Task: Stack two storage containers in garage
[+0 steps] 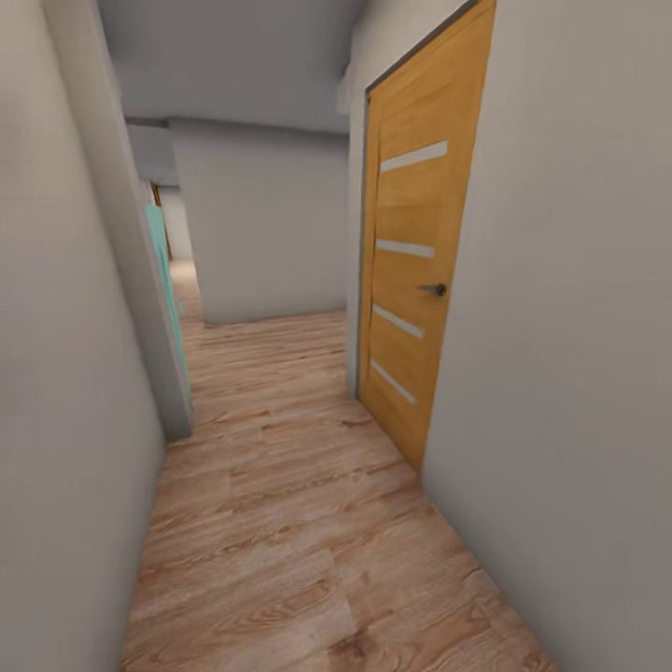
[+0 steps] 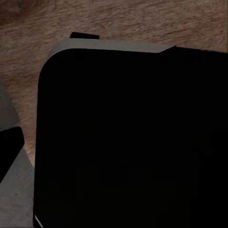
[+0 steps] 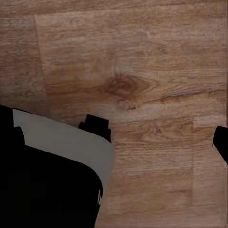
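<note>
Fingers: cannot tell how far open on either arm, nothing visibly held. Right wrist view looks down on plank floor [image 3: 142, 71], with a dark tip [image 3: 221, 142] at the edge, possibly a finger, and part of the black-and-grey robot base [image 3: 52, 175]. Left wrist view mostly blocked by the dark base [image 2: 128, 137], a strip of plank floor beyond.

Head view: narrow hallway, grey walls [image 1: 579, 327], wooden door [image 1: 411, 271] with handle [image 1: 434, 289] to the right, teal edge [image 1: 163, 280] to the left, wall ahead.

Containers' whereabouts unknown from here. Garage not reached. Likely in transit, probably early: no container carried, fetch, carry and stacking apparently all left.
</note>
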You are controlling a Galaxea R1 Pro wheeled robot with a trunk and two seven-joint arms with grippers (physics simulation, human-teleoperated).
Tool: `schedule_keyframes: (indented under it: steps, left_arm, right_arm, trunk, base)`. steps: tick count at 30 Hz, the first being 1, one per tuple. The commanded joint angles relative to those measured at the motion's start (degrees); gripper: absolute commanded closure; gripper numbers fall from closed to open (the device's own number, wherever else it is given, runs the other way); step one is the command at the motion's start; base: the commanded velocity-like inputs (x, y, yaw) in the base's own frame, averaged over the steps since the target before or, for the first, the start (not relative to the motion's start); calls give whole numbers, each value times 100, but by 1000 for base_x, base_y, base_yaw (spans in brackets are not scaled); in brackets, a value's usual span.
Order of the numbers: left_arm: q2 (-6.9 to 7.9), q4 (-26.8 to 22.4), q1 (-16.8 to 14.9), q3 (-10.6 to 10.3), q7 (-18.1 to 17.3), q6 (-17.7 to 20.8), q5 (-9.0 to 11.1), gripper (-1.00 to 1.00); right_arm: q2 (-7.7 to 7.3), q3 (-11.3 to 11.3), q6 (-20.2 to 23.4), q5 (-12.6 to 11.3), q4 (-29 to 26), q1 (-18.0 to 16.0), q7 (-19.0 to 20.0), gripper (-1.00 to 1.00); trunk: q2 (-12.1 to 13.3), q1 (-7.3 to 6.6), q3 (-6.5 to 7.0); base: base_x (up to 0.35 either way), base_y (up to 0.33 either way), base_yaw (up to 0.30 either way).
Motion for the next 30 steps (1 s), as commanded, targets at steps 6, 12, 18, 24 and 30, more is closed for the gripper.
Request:
schedule_keyframes:
  steps: [6,12,18,24,30]
  left_arm:
    - [-2,-1,-1,20,1,-11,49,-100]
    - [-2,-1,-1,20,1,-11,50,-100]
    - [-2,-1,-1,20,1,-11,50,-100]
    - [-2,-1,-1,12,1,-11,57,-100]
    - [-6,-1,-1,12,1,-11,58,-100]
  right_arm:
    - [-1,44,-36,-3,21,-8,9,-100]
    - [-5,44,-36,-3,19,-8,12,-100]
    - [-6,44,-28,-3,23,-8,18,-100]
    - [-14,44,-15,-3,19,-8,18,-100]
    - [-21,44,-29,-3,18,-8,18,-100]
  trunk:
    - [-2,3,14]
    - [-2,3,31]
    - [-2,3,33]
    - [-2,3,33]
    - [-2,3,33]
  base:
    - [321,0,267]
    - [321,0,172]
    - [321,0,20]
    - [321,0,1]
    - [321,0,0]
